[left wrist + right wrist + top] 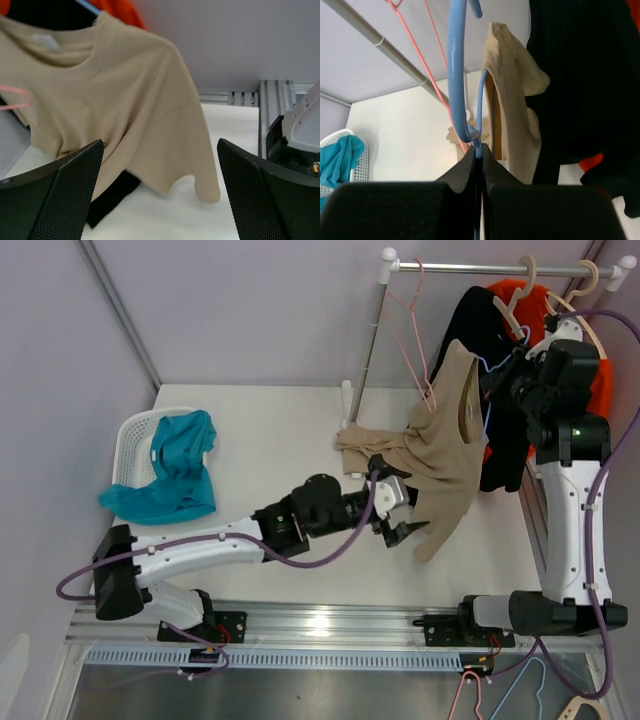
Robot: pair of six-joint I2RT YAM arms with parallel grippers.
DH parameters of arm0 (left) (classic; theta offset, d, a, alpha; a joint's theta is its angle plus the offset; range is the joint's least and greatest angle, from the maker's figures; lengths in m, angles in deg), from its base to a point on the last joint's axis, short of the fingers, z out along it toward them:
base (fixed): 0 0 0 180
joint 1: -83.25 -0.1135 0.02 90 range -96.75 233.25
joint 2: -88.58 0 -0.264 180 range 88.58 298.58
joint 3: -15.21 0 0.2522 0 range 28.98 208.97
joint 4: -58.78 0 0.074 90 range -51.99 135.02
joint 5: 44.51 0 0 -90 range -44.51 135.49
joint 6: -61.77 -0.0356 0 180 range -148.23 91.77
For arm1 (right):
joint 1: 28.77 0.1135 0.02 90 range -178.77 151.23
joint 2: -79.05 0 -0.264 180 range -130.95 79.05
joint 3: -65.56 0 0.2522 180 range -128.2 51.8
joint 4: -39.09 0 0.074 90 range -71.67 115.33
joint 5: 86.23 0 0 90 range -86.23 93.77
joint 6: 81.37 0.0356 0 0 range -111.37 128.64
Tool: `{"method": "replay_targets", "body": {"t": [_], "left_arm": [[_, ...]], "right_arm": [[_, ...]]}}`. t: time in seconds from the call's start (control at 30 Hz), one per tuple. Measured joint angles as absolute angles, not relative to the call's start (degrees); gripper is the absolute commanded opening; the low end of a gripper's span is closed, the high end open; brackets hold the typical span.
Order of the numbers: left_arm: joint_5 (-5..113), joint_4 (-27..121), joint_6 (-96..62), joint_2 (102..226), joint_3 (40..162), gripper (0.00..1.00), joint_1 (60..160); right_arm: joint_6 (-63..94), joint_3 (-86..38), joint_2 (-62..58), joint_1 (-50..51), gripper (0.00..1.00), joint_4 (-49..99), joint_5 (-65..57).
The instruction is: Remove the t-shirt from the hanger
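A beige t-shirt (445,440) hangs on a blue hanger (488,390), with its lower part draped onto the white table (280,430). My right gripper (512,380) is shut on the blue hanger's neck (456,75), just below the hook; the shirt (512,110) hangs right behind it. My left gripper (400,515) is open and empty, well above the table at the shirt's hanging sleeve. In the left wrist view the shirt (125,100) fills the left and middle, with the table and wall in view at the right.
A clothes rail (500,268) at the back right carries a pink hanger (415,340), wooden hangers (520,295), a black garment (490,330) and an orange one (600,380). A white basket (135,445) with a teal garment (175,475) stands left.
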State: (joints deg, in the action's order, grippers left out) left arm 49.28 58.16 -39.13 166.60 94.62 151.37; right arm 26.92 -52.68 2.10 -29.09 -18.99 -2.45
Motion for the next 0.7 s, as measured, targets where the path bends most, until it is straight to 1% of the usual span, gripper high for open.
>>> {"method": "replay_targets", "body": {"t": [0.13, 0.3, 0.53, 0.57, 0.63, 0.67, 0.7], "left_arm": [[50.64, 66.03, -41.33, 172.52, 94.88, 1.0, 154.25], [50.9, 71.32, -43.69, 181.05, 98.78, 0.99, 155.67], [47.99, 79.82, -46.84, 188.81, 100.72, 1.0, 157.34], [46.96, 80.26, -47.37, 189.92, 101.59, 0.62, 157.4], [45.59, 79.6, -47.83, 192.02, 104.15, 0.04, 157.49], [45.19, 78.64, -48.11, 193.0, 105.73, 0.01, 157.49], [44.98, 77.16, -48.26, 193.75, 107.54, 0.01, 157.49]], "right_arm": [[27.73, -51.92, 5.88, -29.09, 0.0, -21.48, -2.8], [28.86, -51.92, 10.43, -29.09, 0.0, -22.53, -4.44], [29.61, -52.05, 11.94, -29.09, 0.0, -24.49, -7.35], [29.63, -52.05, 11.92, -29.09, 0.0, -24.67, -7.7], [29.61, -52.29, 11.92, -29.09, 0.0, -25.17, -8.22], [29.58, -52.47, 11.89, -29.09, 0.0, -25.41, -8.37], [29.56, -52.6, 11.89, -29.09, 0.0, -25.65, -8.37]]}}
